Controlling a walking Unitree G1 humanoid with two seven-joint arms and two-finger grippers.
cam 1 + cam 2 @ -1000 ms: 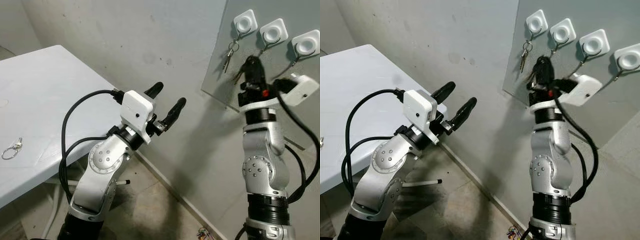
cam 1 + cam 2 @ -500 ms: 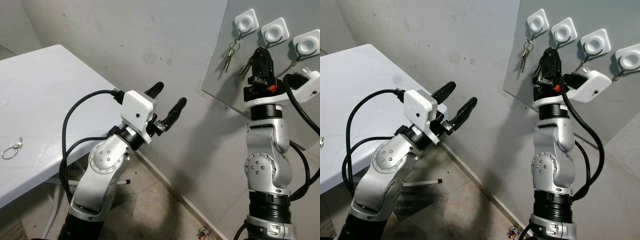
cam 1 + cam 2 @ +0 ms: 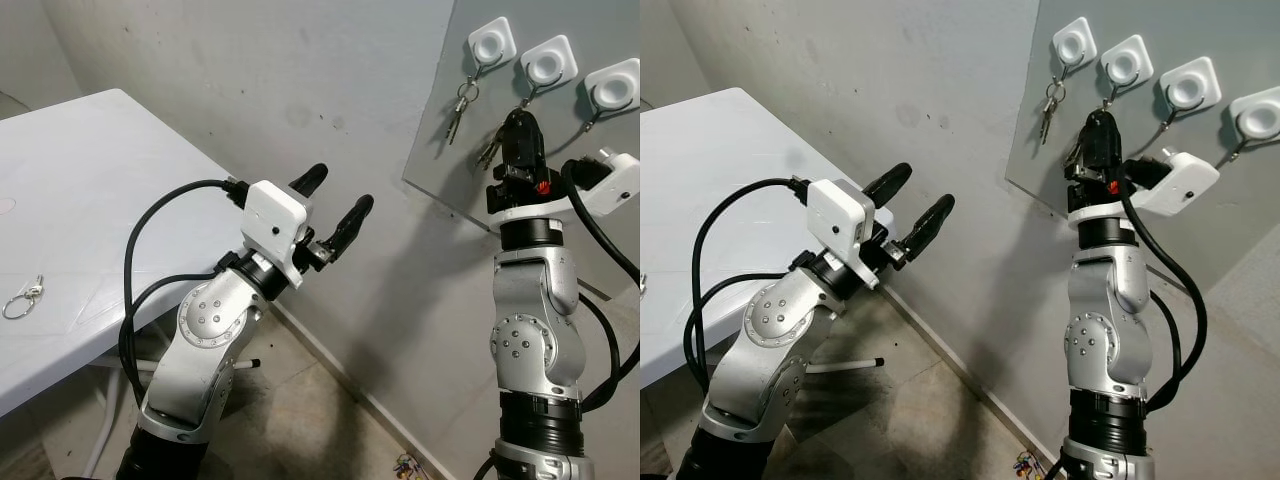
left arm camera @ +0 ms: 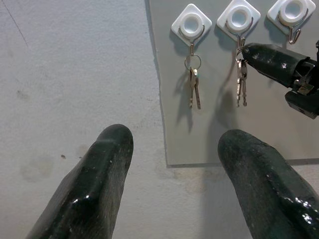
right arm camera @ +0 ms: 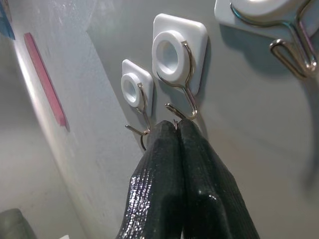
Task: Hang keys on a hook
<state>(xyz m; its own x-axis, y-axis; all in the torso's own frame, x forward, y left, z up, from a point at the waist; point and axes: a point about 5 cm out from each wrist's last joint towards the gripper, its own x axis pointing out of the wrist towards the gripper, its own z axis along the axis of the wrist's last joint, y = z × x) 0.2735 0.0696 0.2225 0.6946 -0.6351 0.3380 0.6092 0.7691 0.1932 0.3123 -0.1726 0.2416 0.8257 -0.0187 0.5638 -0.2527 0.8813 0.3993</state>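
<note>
At far left of the head view, a spare ring (image 3: 18, 303) lies on the table (image 3: 90, 190), well apart from my work. Toward the middle, my left gripper (image 3: 333, 203) hangs idle in the air, its fingers spread wide with nothing between them, pointed at the board (image 3: 1060, 150).

Upper right is where the job is. The board carries a row of white hooks. The first hook (image 4: 192, 31) already has a set (image 4: 194, 84) dangling from it. My right gripper (image 5: 175, 128) is pressed up under the second hook (image 5: 179, 74), fingers clenched tight together. The keys (image 4: 241, 84) hang just below that hook, with their ring at my fingertip; whether the ring already sits on the wire or is only pinched by me, I cannot tell.

I judge the keys light, hard and slick, swinging freely on the ring. The ring is the place to hold: thin, stiff, easy to lose from smooth pads. I would keep the pinch near its top, let the blades hang, and loosen only once the wire bears the weight, or the bunch may slip off to the floor.
</note>
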